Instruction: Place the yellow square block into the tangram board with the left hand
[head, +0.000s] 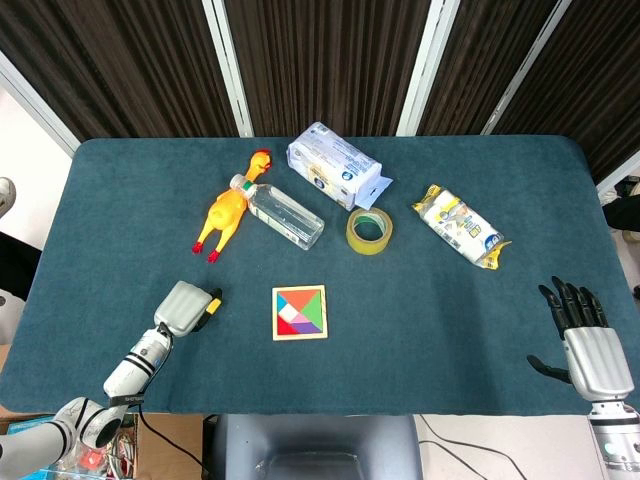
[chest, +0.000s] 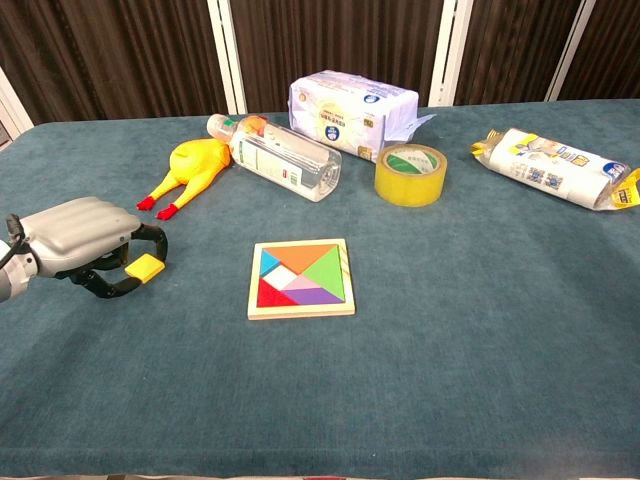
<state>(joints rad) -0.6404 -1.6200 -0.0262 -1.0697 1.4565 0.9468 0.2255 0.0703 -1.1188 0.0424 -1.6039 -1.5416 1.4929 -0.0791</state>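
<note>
The yellow square block (chest: 146, 267) sits at the fingertips of my left hand (chest: 80, 245), whose fingers curl over it with the thumb below, gripping it low over the cloth. From the head view only a sliver of the block (head: 212, 303) shows beside the left hand (head: 183, 307). The wooden tangram board (chest: 300, 313) with coloured pieces lies flat to the right of that hand, a short gap away; its frame (head: 299, 338) shows near the table's front middle. My right hand (head: 585, 340) hovers at the front right corner, fingers spread, holding nothing.
At the back lie a rubber chicken (head: 228, 210), a clear bottle (head: 283, 214), a tissue pack (head: 333, 166), a tape roll (head: 369, 231) and a snack bag (head: 460, 227). The teal table (head: 440, 320) ends close in front of both hands.
</note>
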